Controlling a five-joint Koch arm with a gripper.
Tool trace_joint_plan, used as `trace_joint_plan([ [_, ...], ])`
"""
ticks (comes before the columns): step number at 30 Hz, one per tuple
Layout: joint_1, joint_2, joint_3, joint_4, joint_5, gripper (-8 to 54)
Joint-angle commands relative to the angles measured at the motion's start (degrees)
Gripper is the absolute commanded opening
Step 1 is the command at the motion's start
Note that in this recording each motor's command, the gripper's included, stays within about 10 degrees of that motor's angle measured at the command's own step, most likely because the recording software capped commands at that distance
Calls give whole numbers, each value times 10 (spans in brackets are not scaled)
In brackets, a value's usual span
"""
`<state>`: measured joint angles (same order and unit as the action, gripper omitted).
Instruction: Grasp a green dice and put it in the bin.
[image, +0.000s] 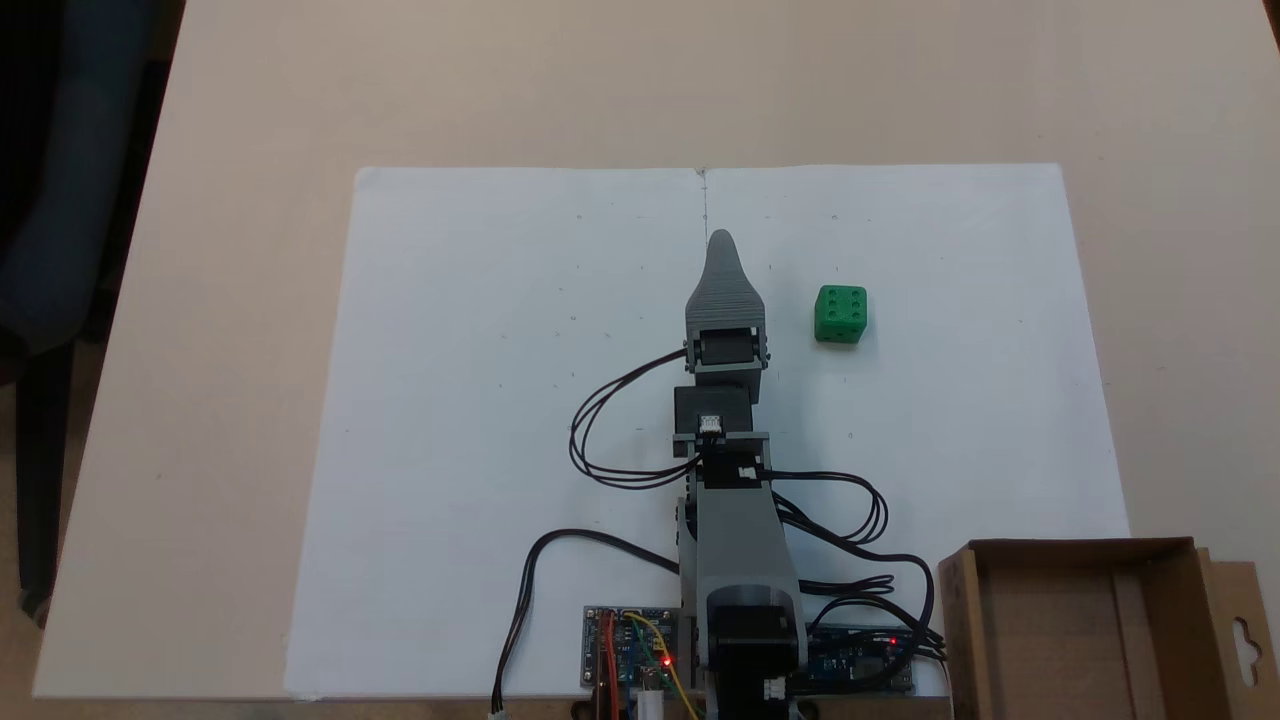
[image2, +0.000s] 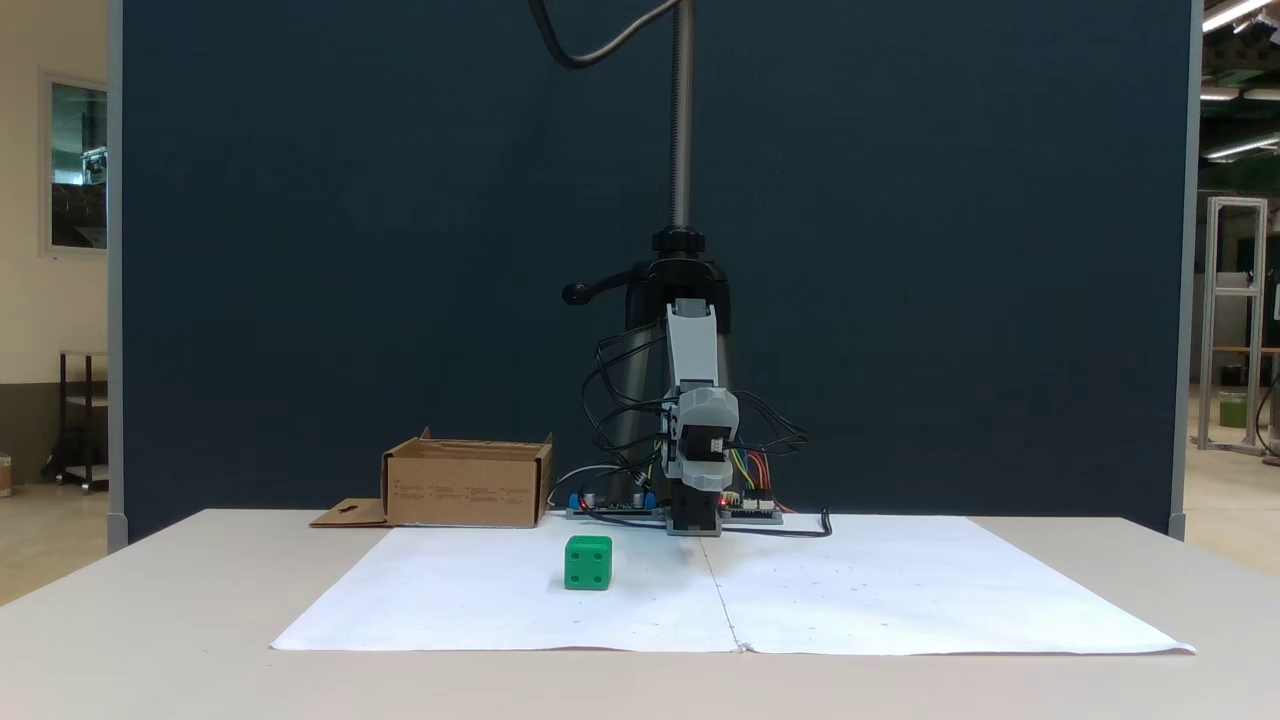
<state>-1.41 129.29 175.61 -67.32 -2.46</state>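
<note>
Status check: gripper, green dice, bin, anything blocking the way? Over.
Gripper off the dice, jaws stacked, open or shut unclear. Green dice alone on white paper, ungrasped. Bin holds no dice. Nothing between gripper and dice.

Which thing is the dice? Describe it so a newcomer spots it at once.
Find the white paper sheet covering the middle of the table. In a fixed view from above, the arm reaches up the sheet's centre line, and the dice sits alone on the paper, right of the gripper and apart from it. It is the small bright green cube with round pips, far smaller than the cardboard bin.
</note>
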Motion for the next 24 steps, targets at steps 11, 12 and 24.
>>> trace_joint_plan([
  [11, -8, 62, 37, -15, -38, 422],
  [12, -7, 63, 36, -15, -38, 422],
  [24, 15, 62, -101, 198, -36, 421],
])
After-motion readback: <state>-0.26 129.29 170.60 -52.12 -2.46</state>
